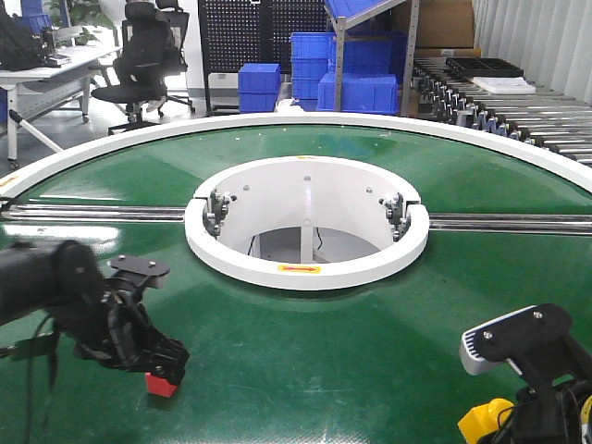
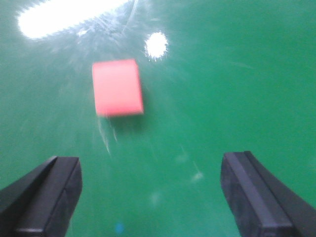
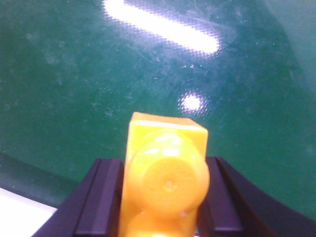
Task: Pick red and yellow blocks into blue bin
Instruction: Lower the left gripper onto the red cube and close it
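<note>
Left wrist view, my left gripper [image 2: 150, 163] wide apart, red cube [image 2: 117, 88] on tabletop [image 2: 247, 74], right gripper [image 3: 163, 170] clamping yellow brick [image 3: 167, 145].

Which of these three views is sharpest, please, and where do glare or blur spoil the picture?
Exterior front-facing view: sharpest, evenly lit, red cube crisp. Left wrist view: blurred, the cube's edges smeared, glare blown out on the green belt at upper left. Right wrist view: yellow brick too close and soft, a bright glare streak on the belt above it.
</note>
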Motion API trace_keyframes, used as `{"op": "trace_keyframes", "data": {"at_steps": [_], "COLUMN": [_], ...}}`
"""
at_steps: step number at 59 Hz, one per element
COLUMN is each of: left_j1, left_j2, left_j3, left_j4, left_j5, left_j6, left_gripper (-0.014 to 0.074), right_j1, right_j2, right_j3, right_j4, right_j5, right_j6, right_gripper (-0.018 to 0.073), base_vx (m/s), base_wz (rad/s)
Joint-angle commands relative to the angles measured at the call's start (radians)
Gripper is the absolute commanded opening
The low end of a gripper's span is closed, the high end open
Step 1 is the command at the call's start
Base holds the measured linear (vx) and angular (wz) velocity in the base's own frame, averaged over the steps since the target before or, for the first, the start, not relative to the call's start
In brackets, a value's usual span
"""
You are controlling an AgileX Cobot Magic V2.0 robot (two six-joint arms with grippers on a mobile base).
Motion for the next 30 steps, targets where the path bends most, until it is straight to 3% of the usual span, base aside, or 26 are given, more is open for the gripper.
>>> {"op": "trace_keyframes", "data": {"at_steps": [1,15,30], "left_j1": [0.0,0.0,0.0], "left_j2": [0.016,0.13,0.191], "left_j3": [-0.116,-0.244,-0.265], "left_j4": [0.04,0.044,0.043], "left_j5": [0.022,0.032,0.022], "left_j6": [-0.062,-0.09,-0.093], "left_gripper": [0.0681,0.0681,0.0676], "right_j1": [-0.002,-0.002,-0.002], "right_j2": [-0.022,-0.022,-0.022], "right_j3": [-0.029,-0.029,-0.029], "right_j4": [-0.023,-0.023,-0.023], "right_j5": [-0.048,-0.048,-0.048], "right_j6": [-0.005,-0.005,-0.005], "right_gripper": [0.0228,0.0228,0.0228], "base_vx": [0.0,0.0,0.0], "base_wz": [0.0,0.0,0.0]}}
